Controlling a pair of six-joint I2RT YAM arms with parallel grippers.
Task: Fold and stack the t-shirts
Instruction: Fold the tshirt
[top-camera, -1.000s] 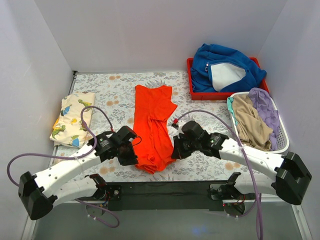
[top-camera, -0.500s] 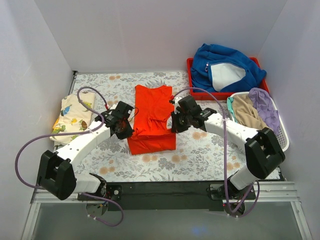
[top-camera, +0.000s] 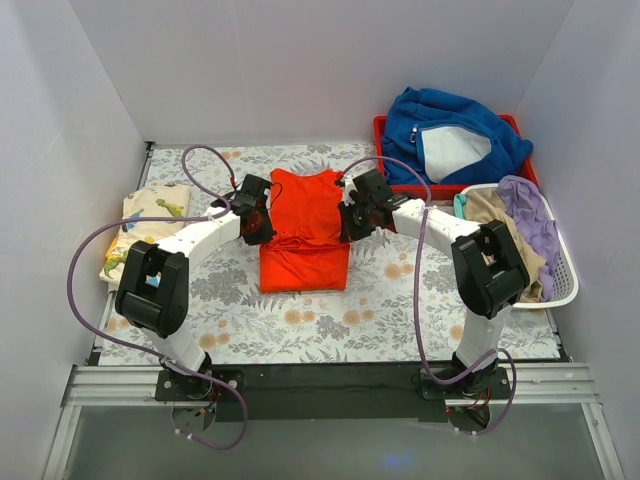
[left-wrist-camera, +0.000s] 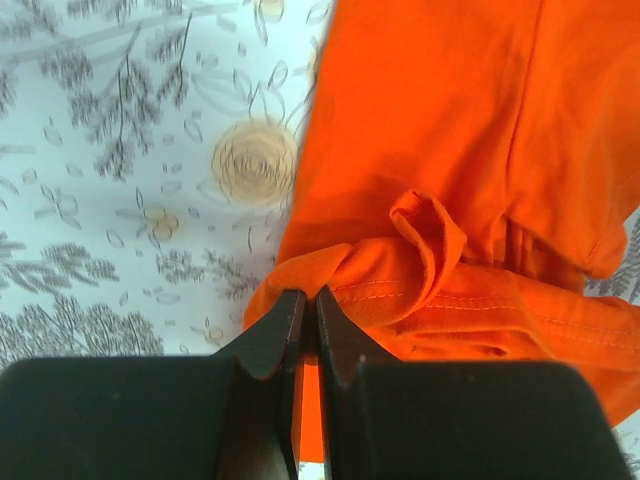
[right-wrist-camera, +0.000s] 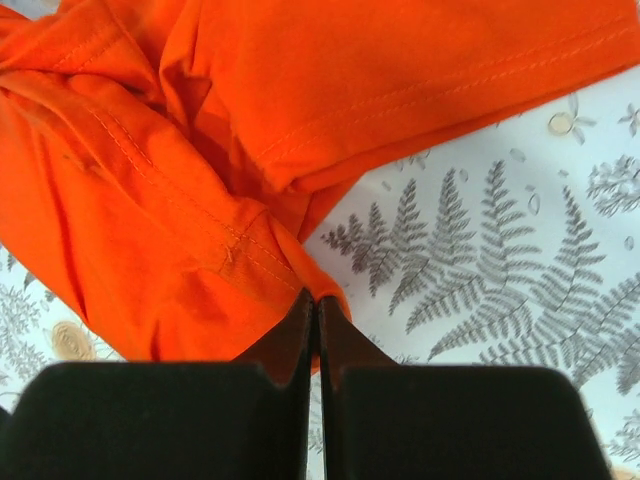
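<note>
The orange-red t-shirt (top-camera: 305, 235) lies in the middle of the table, its near third or so doubled back over its middle. My left gripper (top-camera: 258, 222) is shut on the shirt's left hem corner (left-wrist-camera: 300, 280). My right gripper (top-camera: 352, 220) is shut on the right hem corner (right-wrist-camera: 315, 285). Both grippers hold the hem about halfway up the shirt, on either side of it. The cream dinosaur-print t-shirt (top-camera: 145, 235) lies folded at the left edge of the table.
A red tray (top-camera: 385, 175) at the back right holds a thick blue garment (top-camera: 450, 135). In front of it a white basket (top-camera: 565, 280) holds beige and lilac clothes. The floral tablecloth (top-camera: 330, 320) covers the table, with white walls on three sides.
Both grippers have carried the shirt's bottom hem from the near edge toward the far end, folding up the orange-red shirt's near third or so. Both arms now reach far out over the table.
</note>
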